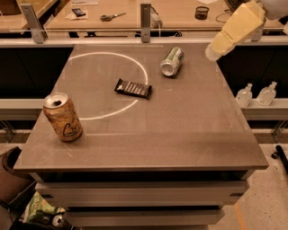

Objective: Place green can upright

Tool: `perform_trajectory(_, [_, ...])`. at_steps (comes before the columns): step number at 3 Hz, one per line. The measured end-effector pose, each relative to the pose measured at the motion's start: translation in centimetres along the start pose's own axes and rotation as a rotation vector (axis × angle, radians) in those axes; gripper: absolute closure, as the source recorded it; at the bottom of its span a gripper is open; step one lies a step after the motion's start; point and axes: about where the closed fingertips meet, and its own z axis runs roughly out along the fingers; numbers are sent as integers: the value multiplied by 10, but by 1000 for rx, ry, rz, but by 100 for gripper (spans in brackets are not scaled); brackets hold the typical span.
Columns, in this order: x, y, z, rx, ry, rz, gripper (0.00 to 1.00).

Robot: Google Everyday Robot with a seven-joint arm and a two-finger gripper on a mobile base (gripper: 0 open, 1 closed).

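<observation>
Toward the far right of the counter point(180, 134), lying on its side: green can point(172, 61), one silver end turned toward the near edge, body angled back and to the right. Just outside the white circle point(108, 53) marked on the surface, touching nothing else.

Up and to the right of that can, over the counter's far right corner, hanging on a cream-coloured arm: the tool point(212, 53). Near the green can but clearly apart from it. Cannot tell how far open or closed.

Nearer and to the left of the green can, lying flat with its right end over the circle's line: candy bar point(132, 88) in a dark wrapper.

At the near left, standing upright beside the circle's near arc: orange-tan can point(63, 117) with script lettering, opened top facing up. Well apart from the green can.

Beyond the counter, on a lighter wooden bench: scissors point(112, 16) and a small dark cup point(202, 12). On a low shelf at the right, side by side: two small clear bottles point(244, 95).
</observation>
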Motion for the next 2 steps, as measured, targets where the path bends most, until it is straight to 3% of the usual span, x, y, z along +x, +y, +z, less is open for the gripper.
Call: perform_trajectory(2, [-4, -28, 30, 55, 6, 380, 0])
